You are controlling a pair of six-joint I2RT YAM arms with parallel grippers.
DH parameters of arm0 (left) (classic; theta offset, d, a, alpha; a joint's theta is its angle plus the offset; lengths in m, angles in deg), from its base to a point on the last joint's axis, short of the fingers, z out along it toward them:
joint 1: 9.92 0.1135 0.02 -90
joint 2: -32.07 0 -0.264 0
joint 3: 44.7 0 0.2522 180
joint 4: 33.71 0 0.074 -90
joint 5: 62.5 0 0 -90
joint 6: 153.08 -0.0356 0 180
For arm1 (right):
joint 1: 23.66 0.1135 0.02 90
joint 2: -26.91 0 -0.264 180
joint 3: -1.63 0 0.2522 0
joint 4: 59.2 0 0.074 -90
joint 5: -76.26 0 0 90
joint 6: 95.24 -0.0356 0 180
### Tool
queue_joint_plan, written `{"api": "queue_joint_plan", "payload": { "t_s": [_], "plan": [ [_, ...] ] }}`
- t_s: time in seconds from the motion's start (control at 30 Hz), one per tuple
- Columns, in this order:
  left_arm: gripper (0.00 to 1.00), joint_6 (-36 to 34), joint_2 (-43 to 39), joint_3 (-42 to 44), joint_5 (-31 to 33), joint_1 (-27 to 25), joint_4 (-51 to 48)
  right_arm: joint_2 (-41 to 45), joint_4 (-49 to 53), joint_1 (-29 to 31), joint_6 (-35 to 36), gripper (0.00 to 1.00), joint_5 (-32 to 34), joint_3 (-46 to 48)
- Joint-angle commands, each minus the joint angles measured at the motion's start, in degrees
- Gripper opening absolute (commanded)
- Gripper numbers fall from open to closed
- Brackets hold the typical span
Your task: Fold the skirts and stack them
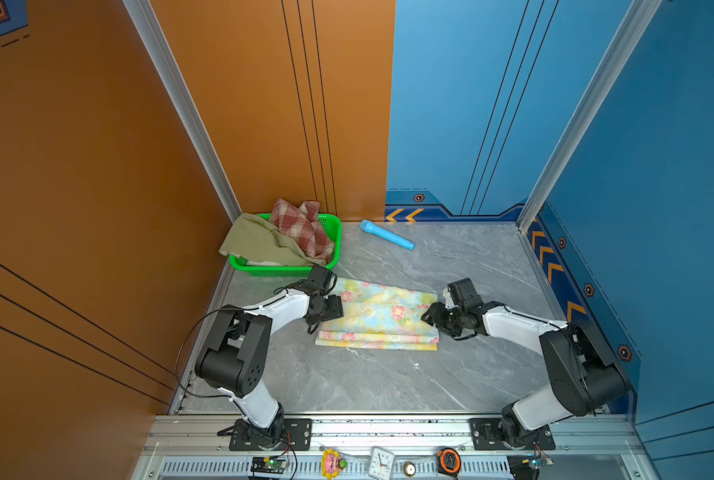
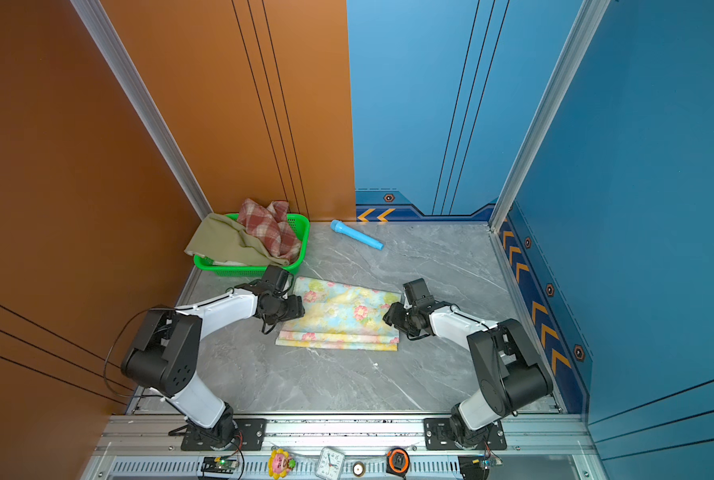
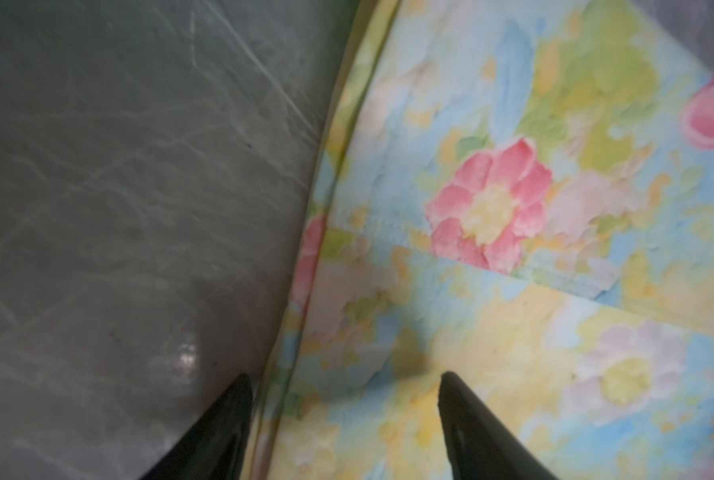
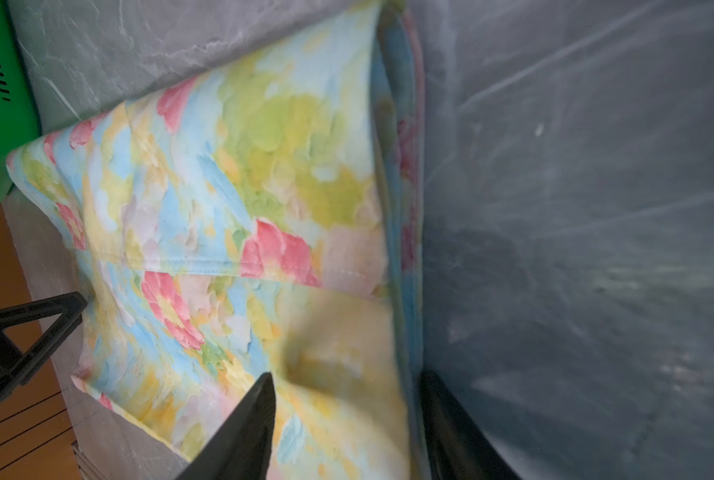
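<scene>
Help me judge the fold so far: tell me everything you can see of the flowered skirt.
The flowered skirt is soft pastel blue-yellow cloth with pink flowers and a stitched hem. It lies flat on the grey marbled table, folded into a layered rectangle, layer edges stepped along its near side. The left tool and right tool, jaws apart, each straddle one end; contact is unclear.
</scene>
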State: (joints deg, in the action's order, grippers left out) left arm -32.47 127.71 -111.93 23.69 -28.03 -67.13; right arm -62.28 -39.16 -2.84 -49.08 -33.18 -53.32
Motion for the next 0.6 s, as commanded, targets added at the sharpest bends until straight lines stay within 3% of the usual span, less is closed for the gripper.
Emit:
{"api": "queue_joint_plan", "payload": {
  "t_s": [0.0,0.07,0.13,0.2,0.23,0.57],
  "plan": [
    [0.6,-0.5,2.8,-0.4,1.5,0.6,-0.1,-2.2,-2.7,-0.1,-1.3,0.47,-0.8,2.4],
    [0.47,-0.4,3.6,-0.6,1.6,0.4,0.1,-2.6,-4.0,-0.1,-1.1,0.34,-1.5,2.5],
    [0.21,-0.6,4.5,-0.8,1.9,0.1,0.1,-2.7,-3.7,-0.2,-0.1,0.21,-1.1,1.7],
    [0.01,-0.9,5.2,-1.1,2.3,-0.5,0.1,-2.2,-2.9,-0.3,0.8,0.08,-0.5,0.7],
    [0.0,-0.9,5.5,-1.2,2.4,-1.0,0.1,-1.7,-2.2,-0.6,1.4,0.0,-0.3,0.1],
    [0.0,2.9,7.8,-1.0,3.8,-7.7,2.7,9.4,13.6,-3.2,8.0,0.0,6.7,-5.2]
  ]
}}
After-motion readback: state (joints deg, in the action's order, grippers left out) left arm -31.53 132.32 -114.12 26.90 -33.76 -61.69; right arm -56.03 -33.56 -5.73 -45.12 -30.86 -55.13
